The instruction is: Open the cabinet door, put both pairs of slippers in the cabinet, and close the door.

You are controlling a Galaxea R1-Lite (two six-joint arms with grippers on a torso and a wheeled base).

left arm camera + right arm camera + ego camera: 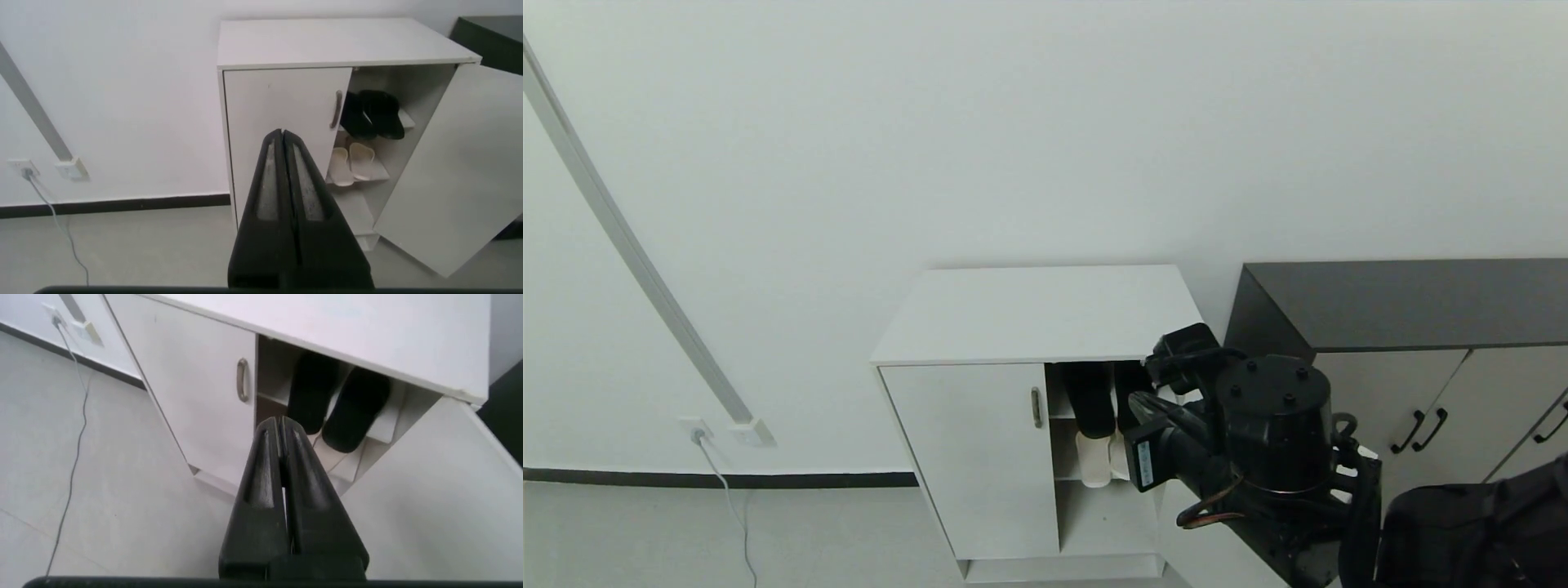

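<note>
The white cabinet [1033,314] stands against the wall, its left door [972,457] closed and its right door [470,171] swung open. A black pair of slippers [376,114] lies on the upper shelf and a white pair of slippers [351,162] on the shelf below; both pairs, black [1093,400] and white [1094,459], are also in the head view. My right arm [1258,441] hangs in front of the open side. My right gripper [283,421] is shut and empty, above the floor before the black slippers [339,400]. My left gripper [282,132] is shut and empty, farther back, facing the closed door.
A dark-topped sideboard [1405,302] with black handles stands right of the cabinet. A wall socket [694,429] with a hanging cable and a slanted conduit [621,237] are on the left wall. Bare floor [727,539] lies left of the cabinet.
</note>
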